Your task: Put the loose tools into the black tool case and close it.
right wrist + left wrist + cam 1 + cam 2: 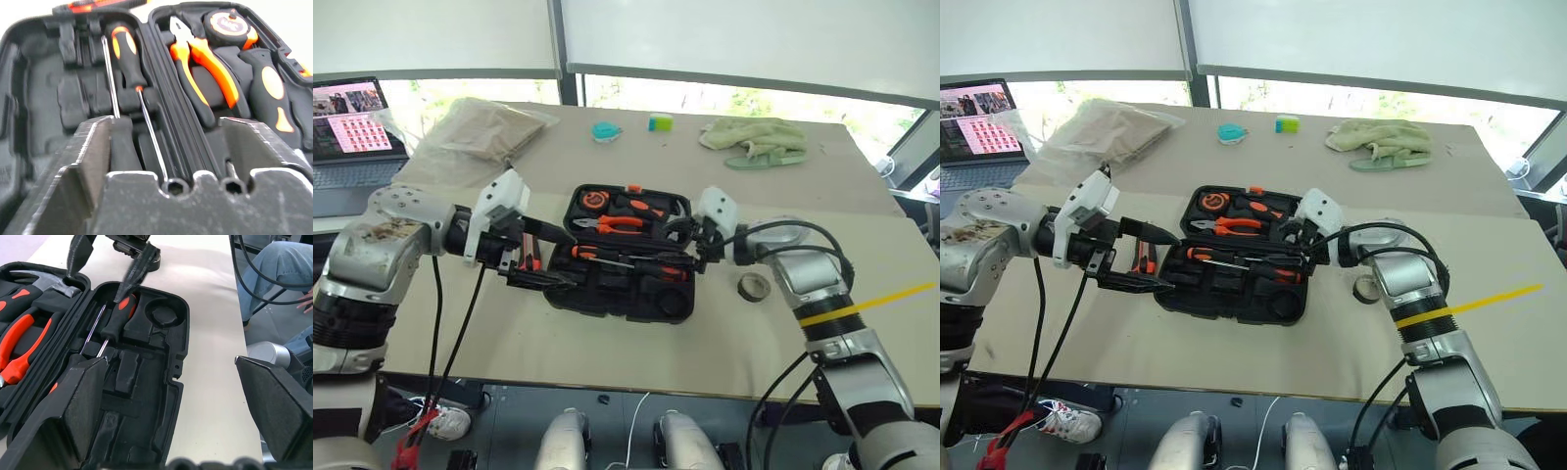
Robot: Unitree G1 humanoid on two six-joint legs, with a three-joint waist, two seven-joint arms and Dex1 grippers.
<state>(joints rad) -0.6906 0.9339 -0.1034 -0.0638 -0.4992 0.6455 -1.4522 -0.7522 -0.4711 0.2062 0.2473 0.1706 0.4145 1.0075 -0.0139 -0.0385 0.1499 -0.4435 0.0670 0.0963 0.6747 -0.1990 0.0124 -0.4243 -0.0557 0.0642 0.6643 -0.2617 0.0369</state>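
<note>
The case (619, 257) is lying open on the table (607, 343), both halves flat, with its far half holding the pliers (619, 224), a hammer (274, 93) and a tape measure (594, 201). Two screwdrivers (128, 54) are lying side by side in the near half's slots, shafts pointing opposite ways. The right gripper (703, 253) is hovering at the case's right end, just over the screwdrivers, its fingers (88, 156) standing apart with nothing between them. The left gripper (540, 257) is hanging at the case's left end, its fingers (73, 406) spread wide and empty, one over the near half's rim. A knife (530, 257) is lying on the table just left of the case, partly hidden by that gripper. The tape roll (753, 287) is sitting on the table to the right of the case, near the right forearm.
</note>
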